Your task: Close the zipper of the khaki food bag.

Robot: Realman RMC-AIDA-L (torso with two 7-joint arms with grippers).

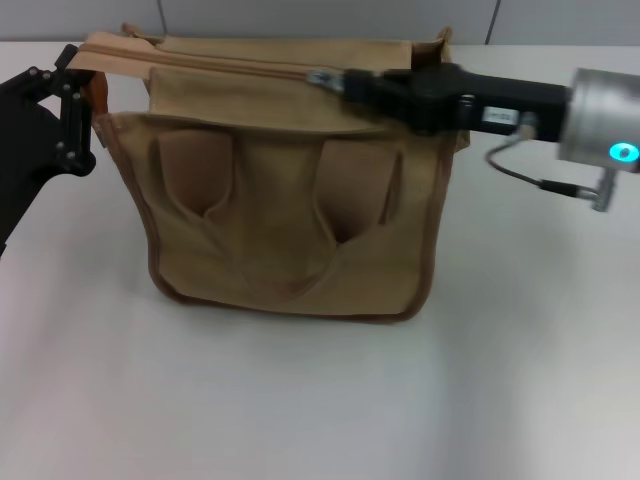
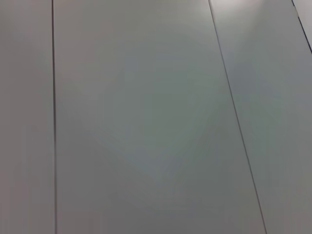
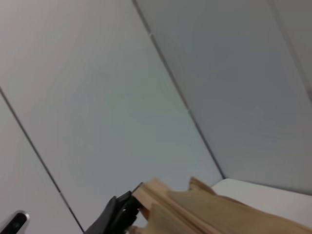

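The boxy tan canvas food bag with darker brown edge trim and two looped handles stands upright at the middle of the surface, its flat top panel running left to right along the far side. We judge it soft and light: the front panel sags and creases, so it will likely give and slide under a pull unless one end is held. Along the top runs the long khaki-taped zipper, with its small shiny silver pull sitting right of the middle.

The place to take hold is that metal pull, small and probably slippery. Our right hand reaches in from the right with its black fingers pinched together right at the pull, apparently gripping it. Our left hand is at the bag's left end, closed on the top corner there, bracing it.

The surface is plain, matte and white. Behind it rises a pale grey panelled wall with thin dark seams.
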